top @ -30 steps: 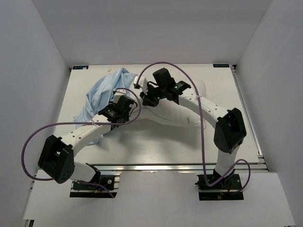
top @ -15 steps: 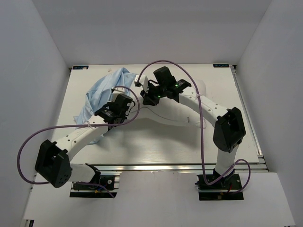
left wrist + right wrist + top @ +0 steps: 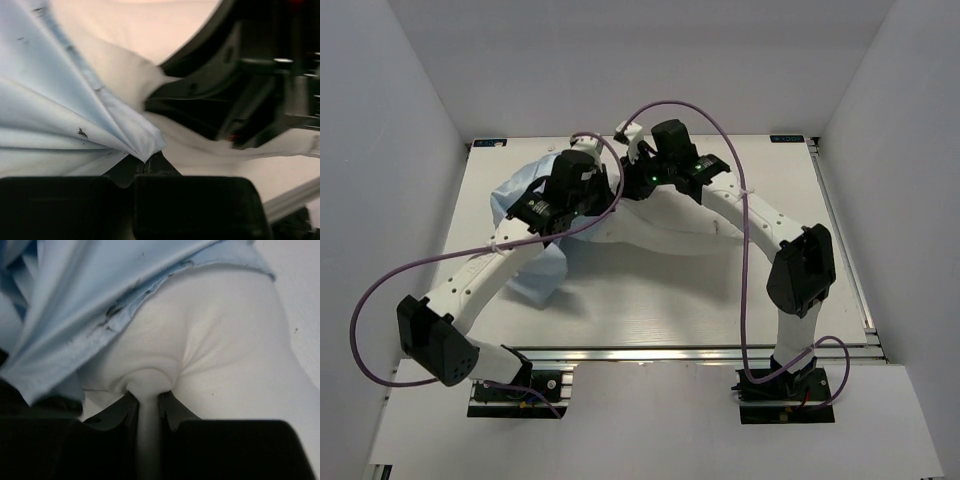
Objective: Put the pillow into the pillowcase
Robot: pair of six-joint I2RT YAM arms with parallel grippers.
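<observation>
The left gripper (image 3: 145,164) is clamped shut on a pinched fold of the pillowcase (image 3: 60,115), and the blue cloth fans out from its fingertips in tight pleats. A second ago its jaws stood apart; they have since closed on the fabric. The right gripper (image 3: 148,405) grips a tuck of the pillow (image 3: 225,355), with white cloth bunched and drawn down between its fingers, much as before.

From above, both arms have moved toward the far edge of the tabletop (image 3: 650,300). The left arm (image 3: 480,280) is stretched out further than a second ago, and its wrist now lies beside the right arm's wrist near the middle of the far edge. The right arm (image 3: 760,225) has shifted only a little that way.

The pillowcase (image 3: 520,200) has changed shape. Earlier it was bunched from the far edge down the left side; now it spreads flatter under the left arm, with a flap trailing toward the near left. In the right wrist view its hem lies over the top of the pillow, just beyond the pinched spot.

The pillow (image 3: 650,228) lies across the middle of the tabletop, right of the pillowcase, with its left end drawn toward the far edge at the grippers. How much of it is inside the case cannot be told.
</observation>
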